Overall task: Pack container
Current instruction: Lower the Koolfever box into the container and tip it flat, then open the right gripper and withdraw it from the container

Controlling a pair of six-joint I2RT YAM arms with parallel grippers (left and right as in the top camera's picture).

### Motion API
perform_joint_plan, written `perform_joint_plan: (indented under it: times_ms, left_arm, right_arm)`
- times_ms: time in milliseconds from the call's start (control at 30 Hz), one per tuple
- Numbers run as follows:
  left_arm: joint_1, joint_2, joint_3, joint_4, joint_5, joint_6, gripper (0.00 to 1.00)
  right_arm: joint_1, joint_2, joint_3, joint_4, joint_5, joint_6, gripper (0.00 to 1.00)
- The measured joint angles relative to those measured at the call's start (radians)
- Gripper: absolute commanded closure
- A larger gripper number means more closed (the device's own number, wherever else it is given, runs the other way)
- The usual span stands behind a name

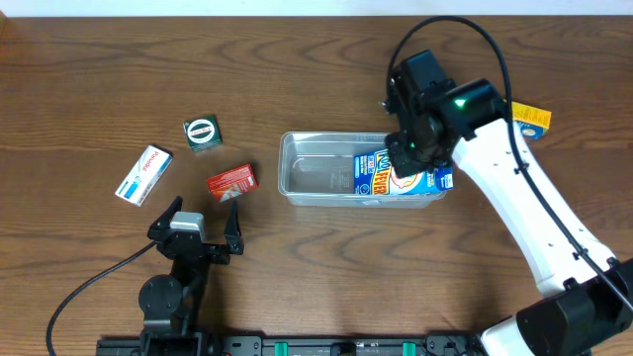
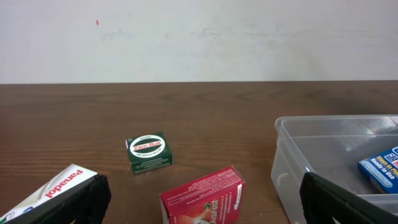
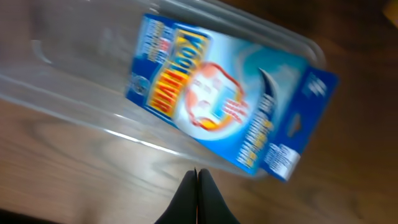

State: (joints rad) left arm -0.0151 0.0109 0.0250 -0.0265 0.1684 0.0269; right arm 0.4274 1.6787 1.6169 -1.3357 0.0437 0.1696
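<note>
Overhead: container (image 1: 316,173) sat on the worktop (image 1: 99,59), blue box (image 1: 374,174) tilted in it with one end propped on the rim, right gripper (image 1: 407,158) above it, left gripper (image 1: 206,210) spread open and empty; left wrist: red box (image 2: 202,196), green box (image 2: 149,152), white box (image 2: 56,183) waited outside, unobstructed; right wrist: jaws pinched shut on nothing.

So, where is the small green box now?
In the overhead view, the small green box sits left of the container, apart from it, beyond the red box and right of the white box.
</note>
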Motion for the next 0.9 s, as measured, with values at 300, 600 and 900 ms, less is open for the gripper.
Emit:
perform_joint_plan:
  times_ms: [300, 600, 900]
  left_arm:
    - [0.000, 0.000, 0.000, 0.000, 0.000, 0.000, 0.02]
    - [0.000, 0.000, 0.000, 0.000, 0.000, 0.000, 0.02]
    - [0.000, 0.000, 0.000, 0.000, 0.000, 0.000, 0.02]
  right_arm:
    - [-0.113, 0.000, 0.000, -0.052, 0.043, 0.040, 0.99]
    - [-0.131, 0.000, 0.000, -0.051, 0.062, 0.045, 0.99]
    - [-0.175, 0.000, -0.086, 0.028, 0.069, 0.047, 0.99]
